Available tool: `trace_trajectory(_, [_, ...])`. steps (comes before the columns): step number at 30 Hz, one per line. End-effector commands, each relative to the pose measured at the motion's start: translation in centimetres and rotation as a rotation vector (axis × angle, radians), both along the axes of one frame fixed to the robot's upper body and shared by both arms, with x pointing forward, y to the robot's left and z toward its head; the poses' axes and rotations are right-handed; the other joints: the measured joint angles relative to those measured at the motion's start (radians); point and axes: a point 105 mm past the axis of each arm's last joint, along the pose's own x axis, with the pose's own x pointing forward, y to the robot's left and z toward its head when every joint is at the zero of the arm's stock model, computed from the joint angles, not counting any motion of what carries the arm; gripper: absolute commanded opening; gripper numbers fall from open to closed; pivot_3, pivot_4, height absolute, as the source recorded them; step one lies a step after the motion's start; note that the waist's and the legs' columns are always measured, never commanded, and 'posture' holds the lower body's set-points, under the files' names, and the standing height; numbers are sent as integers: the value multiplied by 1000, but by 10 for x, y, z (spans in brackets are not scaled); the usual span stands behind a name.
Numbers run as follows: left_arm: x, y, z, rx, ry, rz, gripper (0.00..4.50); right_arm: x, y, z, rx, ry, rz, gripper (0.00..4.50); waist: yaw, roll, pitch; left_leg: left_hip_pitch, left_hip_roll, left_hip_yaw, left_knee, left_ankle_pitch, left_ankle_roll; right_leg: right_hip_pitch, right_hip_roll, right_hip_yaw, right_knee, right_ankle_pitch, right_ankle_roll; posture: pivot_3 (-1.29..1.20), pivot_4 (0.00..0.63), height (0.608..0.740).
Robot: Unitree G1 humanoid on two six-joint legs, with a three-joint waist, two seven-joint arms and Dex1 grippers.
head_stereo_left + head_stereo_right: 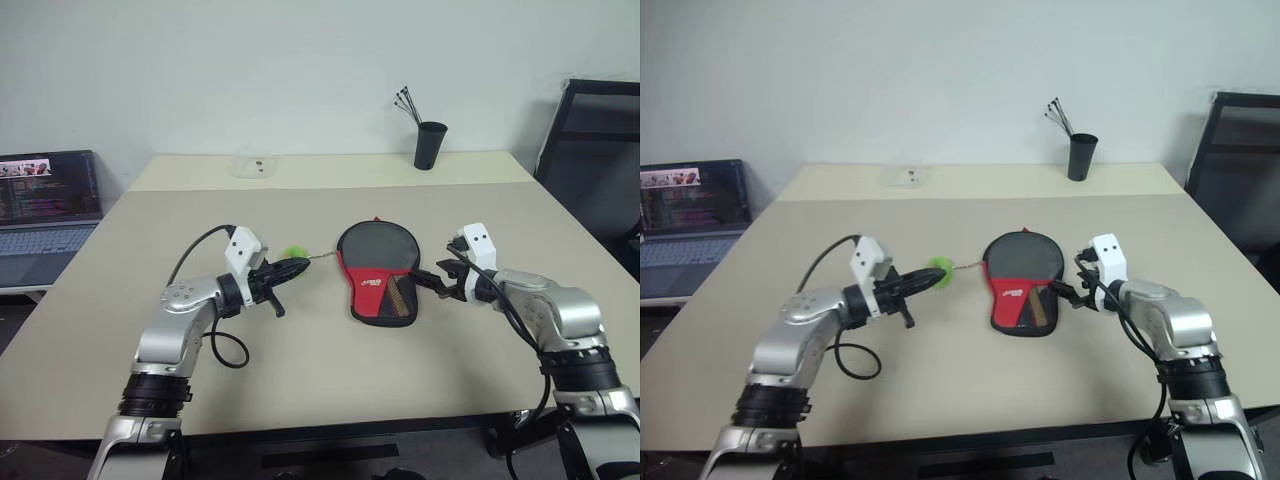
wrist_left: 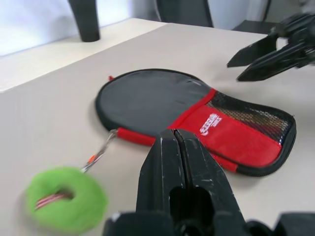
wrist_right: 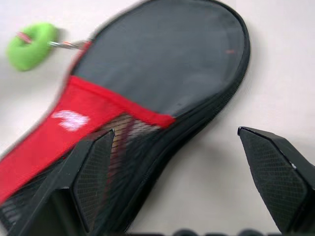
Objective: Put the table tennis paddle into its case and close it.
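Beige table (image 1: 330, 380) w/ case (image 1: 377, 270) (laptop (image 1: 45, 215) left, cup (image 1: 430, 145) rear)

The case (image 1: 378, 270) lies on the table (image 1: 300, 370), between both grippers.

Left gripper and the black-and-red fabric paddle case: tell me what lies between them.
Between the shut left gripper and the case lie the round lime-green tag and its short cord, on bare beige table, seen in both eye views.

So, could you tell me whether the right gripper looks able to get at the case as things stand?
Probably yes: the right gripper is open, right beside the lower red part of the case, with only bare table around and nothing between them.
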Motion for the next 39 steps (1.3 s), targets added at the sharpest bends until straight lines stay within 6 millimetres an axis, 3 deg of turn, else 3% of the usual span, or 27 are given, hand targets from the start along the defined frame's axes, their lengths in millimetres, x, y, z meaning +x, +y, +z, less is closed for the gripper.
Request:
trace_trajectory(1, [-7,0,18,-8,-57,6,12,10,1,6,8,-36,-1,4406,0,0,0,0,0,0,0,0,0,0,0,0,0,0,0,0,150,740])
trace_trajectory(18, [-19,3,31,-5,-61,-33,12,15,49,-36,-51,86,144,4406,-15,-1,-1,3,3,0,0,0,0,0,0,3,1,1,-1,0,150,740])
trace_trajectory(21, [-20,6,31,2,-61,-28,0,13,53,-45,-69,114,165,3865,-15,-2,-1,4,7,0,0,0,0,0,2,3,1,2,-3,0,150,740])
trace_trajectory(28, [-28,13,28,14,-44,-24,0,5,65,-55,-55,158,203,1486,-16,-2,-2,6,17,3,-1,0,0,0,13,3,1,4,-6,0,150,740])
trace_trajectory(33, [-40,26,18,31,17,-39,0,0,84,-49,8,164,236,140,-20,-2,-3,8,18,4,-2,0,0,0,14,4,1,4,-7,0,150,740])
trace_trajectory(39, [-56,42,2,77,102,-61,0,-6,109,-32,79,149,285,23,-27,-2,-3,8,18,4,-3,0,0,-1,14,6,1,3,-8,0,150,740])
